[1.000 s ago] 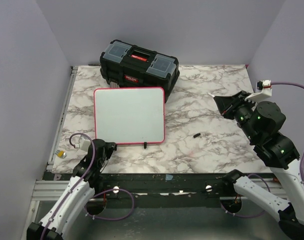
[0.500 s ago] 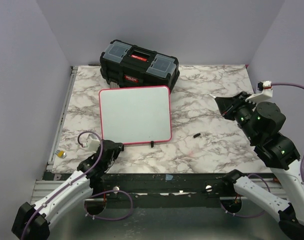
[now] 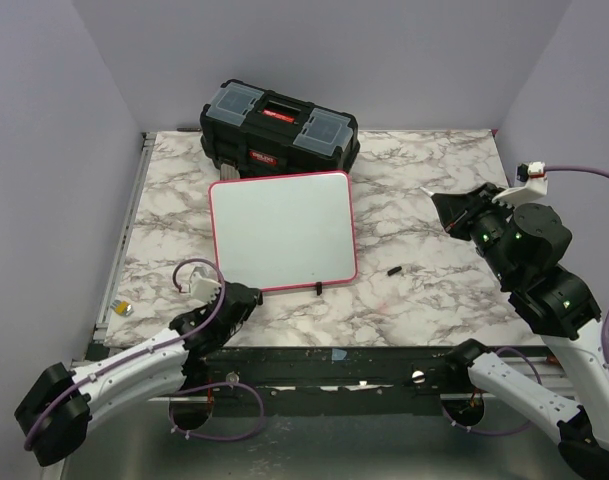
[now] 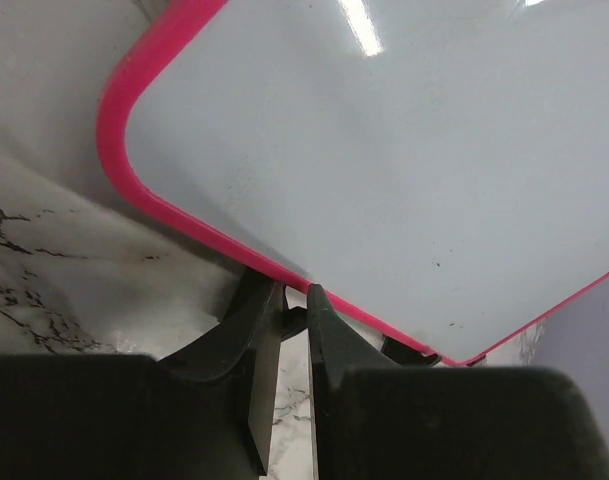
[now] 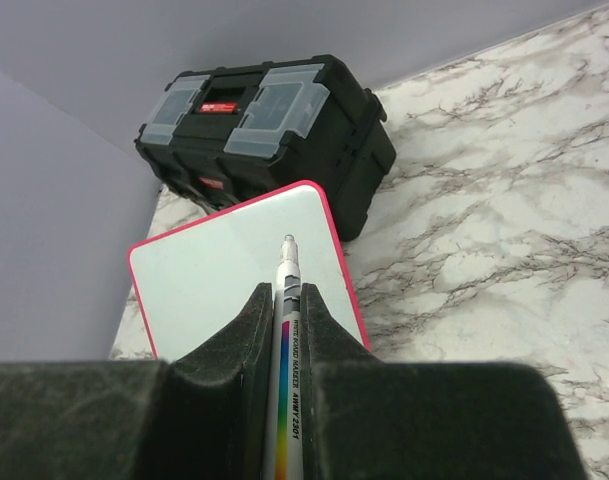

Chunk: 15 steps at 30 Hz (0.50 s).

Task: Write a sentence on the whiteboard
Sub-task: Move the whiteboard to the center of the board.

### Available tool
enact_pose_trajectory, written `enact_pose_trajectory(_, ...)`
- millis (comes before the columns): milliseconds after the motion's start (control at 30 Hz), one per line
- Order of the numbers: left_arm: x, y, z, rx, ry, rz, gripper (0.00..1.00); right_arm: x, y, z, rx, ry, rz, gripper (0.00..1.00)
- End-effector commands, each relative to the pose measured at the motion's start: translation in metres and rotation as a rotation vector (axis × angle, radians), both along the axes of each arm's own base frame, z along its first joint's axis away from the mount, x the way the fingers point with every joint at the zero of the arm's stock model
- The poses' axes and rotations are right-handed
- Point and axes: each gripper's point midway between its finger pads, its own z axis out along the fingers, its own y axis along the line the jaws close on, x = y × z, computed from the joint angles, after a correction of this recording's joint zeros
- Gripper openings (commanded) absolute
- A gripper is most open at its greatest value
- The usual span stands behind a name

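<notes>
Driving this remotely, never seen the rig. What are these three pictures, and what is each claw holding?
Two robot arms, each ending in a two-finger gripper. The overhead picture looks down on a marble table: a black toolbox at the back, the whiteboard, blank, before it, and a small black piece to its right. The other two pictures come from cameras on the wrists. The left gripper is shut at the board's near-left rim; whether it pinches it is unclear. The right gripper holds an uncapped whiteboard marker.

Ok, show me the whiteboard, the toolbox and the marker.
whiteboard (image 3: 282,230), top view, bare white face.
toolbox (image 3: 281,110), top view, red centre of lid.
marker (image 5: 286,360), right wrist view, printed barrel.
</notes>
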Motion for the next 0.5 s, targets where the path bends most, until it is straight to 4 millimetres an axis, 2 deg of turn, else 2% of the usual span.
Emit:
enact_pose_trajectory(0,-0.031,-0.017,-0.028,0.046,0.140,-0.121,0.16,0.003,-0.004,-0.010,-0.012,0.027,-0.032,0.01)
enact_pose_trajectory(467,-0.037,-0.079,-0.018,0.077,0.141,-0.253,0.16,0.005,-0.006,-0.014,-0.021,0.037,-0.046,0.01)
